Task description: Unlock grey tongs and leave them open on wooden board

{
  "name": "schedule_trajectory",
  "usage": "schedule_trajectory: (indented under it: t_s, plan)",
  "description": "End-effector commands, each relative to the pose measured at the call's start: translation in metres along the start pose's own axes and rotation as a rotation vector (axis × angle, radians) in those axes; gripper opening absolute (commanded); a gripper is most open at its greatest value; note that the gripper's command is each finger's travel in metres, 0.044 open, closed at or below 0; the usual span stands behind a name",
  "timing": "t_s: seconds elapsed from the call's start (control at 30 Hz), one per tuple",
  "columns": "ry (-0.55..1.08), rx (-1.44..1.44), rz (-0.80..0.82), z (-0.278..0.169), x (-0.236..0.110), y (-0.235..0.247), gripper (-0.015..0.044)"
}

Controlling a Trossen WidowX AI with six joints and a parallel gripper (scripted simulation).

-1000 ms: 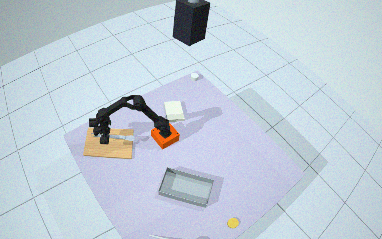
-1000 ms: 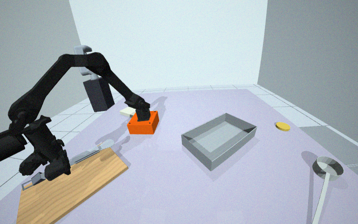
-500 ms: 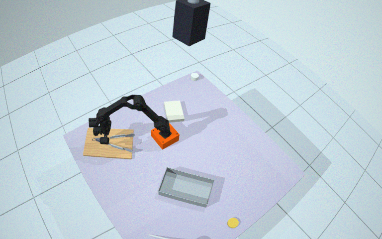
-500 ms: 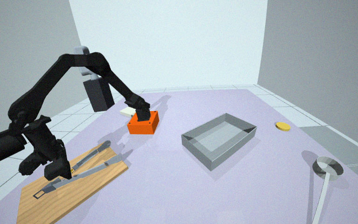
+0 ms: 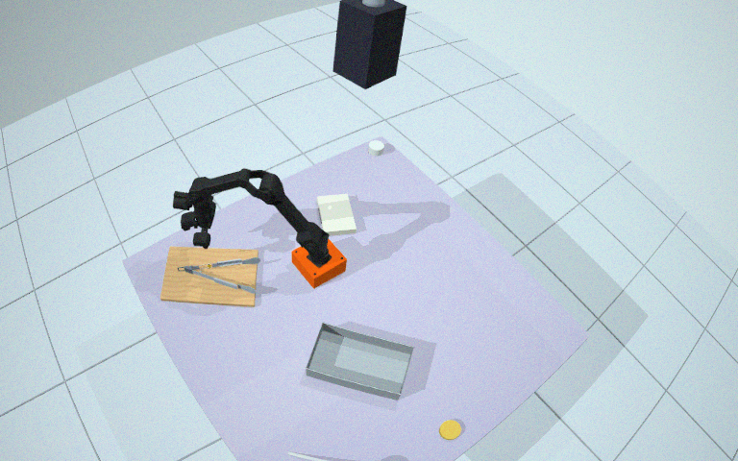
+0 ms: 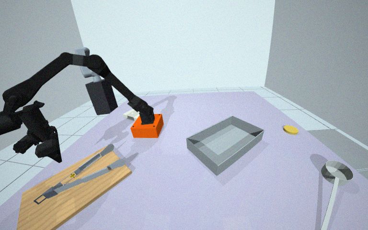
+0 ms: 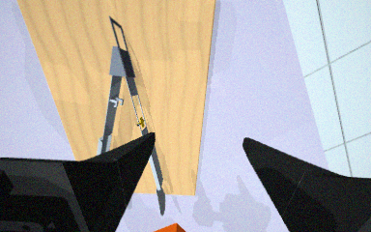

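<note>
Now grey tongs (image 6: 81,173), arms splayed wide.

The grey tongs (image 6: 81,176) lie flat on the wooden board (image 6: 62,206), arms spread in an open V, hinge end toward the board's near corner in the exterior view, one tip overhanging the board's far edge. The grey roasting tin (image 6: 217,159) stands well apart from the board, holding nothing.

Surface: you see a lilac mat (image 5: 462,303).
On it: wooden board (image 5: 179,285), roasting tin (image 5: 326,375), orange base (image 5: 337,269), yellow disc (image 5: 450,429), white block (image 5: 336,214).
</note>
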State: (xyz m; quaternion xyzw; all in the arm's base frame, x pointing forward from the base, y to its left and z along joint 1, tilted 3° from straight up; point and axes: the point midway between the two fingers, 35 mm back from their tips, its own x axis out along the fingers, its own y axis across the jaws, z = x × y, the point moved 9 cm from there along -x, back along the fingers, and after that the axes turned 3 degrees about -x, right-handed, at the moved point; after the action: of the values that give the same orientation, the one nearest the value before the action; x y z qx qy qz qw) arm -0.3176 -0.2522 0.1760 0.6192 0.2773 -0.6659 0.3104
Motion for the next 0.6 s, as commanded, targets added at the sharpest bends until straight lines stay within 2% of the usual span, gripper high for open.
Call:
schedule_trajectory:
  t_s: [0.0, 0.23, 0.43, 0.57]
  plan:
    - [-0.003, -0.002, 0.005, -0.009, -0.020, -0.044, 0.0440]
    - [-0.004, -0.001, 0.005, -0.010, -0.024, -0.046, 0.0440]
    - [-0.003, 0.020, -0.005, -0.014, -0.067, -0.046, 0.0440]
    - [-0.003, 0.021, -0.006, -0.014, -0.069, -0.046, 0.0440]
